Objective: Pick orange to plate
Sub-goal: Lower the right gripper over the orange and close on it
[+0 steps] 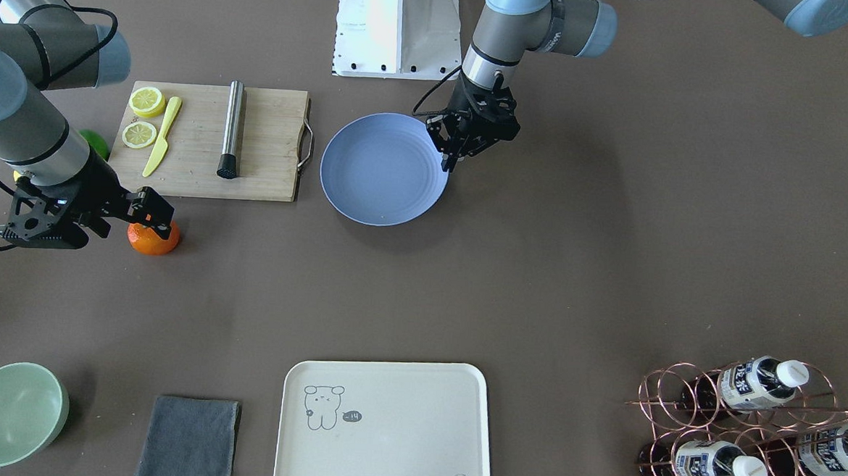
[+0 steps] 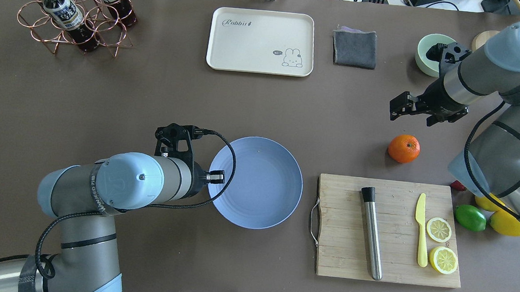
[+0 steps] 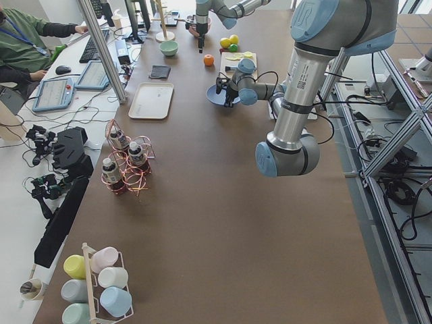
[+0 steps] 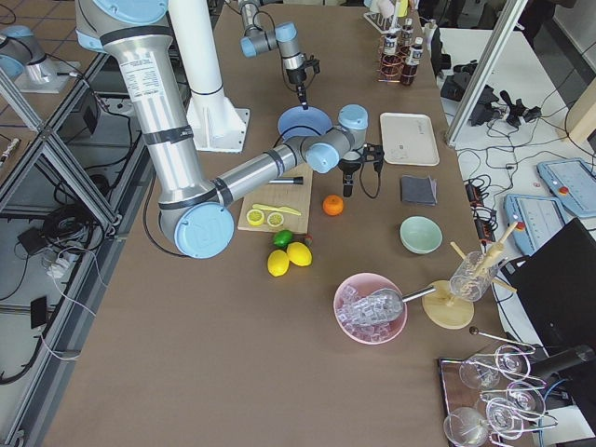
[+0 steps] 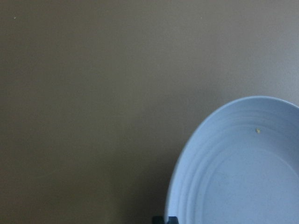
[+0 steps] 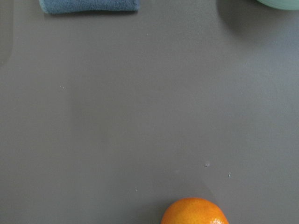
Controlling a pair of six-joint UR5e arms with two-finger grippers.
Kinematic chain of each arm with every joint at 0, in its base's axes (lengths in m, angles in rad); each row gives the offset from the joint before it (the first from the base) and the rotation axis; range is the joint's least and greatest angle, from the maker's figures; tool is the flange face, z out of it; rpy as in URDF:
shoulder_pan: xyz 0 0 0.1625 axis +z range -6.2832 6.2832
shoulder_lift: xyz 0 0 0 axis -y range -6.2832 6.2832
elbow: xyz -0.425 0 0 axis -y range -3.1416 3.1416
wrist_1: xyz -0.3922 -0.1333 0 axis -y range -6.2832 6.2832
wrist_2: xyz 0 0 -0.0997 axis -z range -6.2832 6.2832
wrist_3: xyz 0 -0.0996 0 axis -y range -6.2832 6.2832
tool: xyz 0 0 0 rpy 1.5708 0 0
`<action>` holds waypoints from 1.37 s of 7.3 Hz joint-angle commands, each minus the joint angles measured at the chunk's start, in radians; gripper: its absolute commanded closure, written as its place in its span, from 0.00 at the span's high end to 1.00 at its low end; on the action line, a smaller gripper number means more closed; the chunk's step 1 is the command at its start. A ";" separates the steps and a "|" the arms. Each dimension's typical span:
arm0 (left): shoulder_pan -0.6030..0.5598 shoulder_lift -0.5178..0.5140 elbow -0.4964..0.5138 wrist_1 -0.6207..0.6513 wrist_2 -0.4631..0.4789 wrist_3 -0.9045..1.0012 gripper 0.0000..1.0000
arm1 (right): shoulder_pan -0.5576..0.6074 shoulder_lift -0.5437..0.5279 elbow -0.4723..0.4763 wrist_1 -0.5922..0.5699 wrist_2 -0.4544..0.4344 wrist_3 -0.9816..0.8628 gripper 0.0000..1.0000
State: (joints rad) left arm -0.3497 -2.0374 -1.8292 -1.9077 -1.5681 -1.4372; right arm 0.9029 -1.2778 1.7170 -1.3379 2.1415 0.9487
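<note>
Brown table point(image 2: 153, 86) bears the orange point(image 2: 403, 148) just off the cutting board point(image 2: 347, 218), well apart from the plate point(image 2: 256, 192) at the board's handle end. The right gripper point(image 2: 415, 112) hovers near the fruit, jaws spread, empty. This looks like the approach step, which calls next for a descent around the orange.

Overhead and front views oppose, sharing the plate point(image 2: 261, 192) — wrist cameras look down, close.

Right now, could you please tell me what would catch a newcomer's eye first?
The bright orange on the brown table stands out first, with the right hand poised near it. Next comes the empty blue plate mid-table, with the left hand at its rim.
</note>
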 commanded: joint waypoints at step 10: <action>-0.012 0.011 0.056 -0.044 0.000 0.044 0.00 | -0.082 -0.048 -0.053 -0.001 -0.083 -0.011 1.00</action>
State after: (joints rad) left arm -0.3603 -2.0294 -1.7757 -1.9493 -1.5677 -1.4045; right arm 0.8240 -1.3254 1.6649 -1.3390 2.0590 0.9361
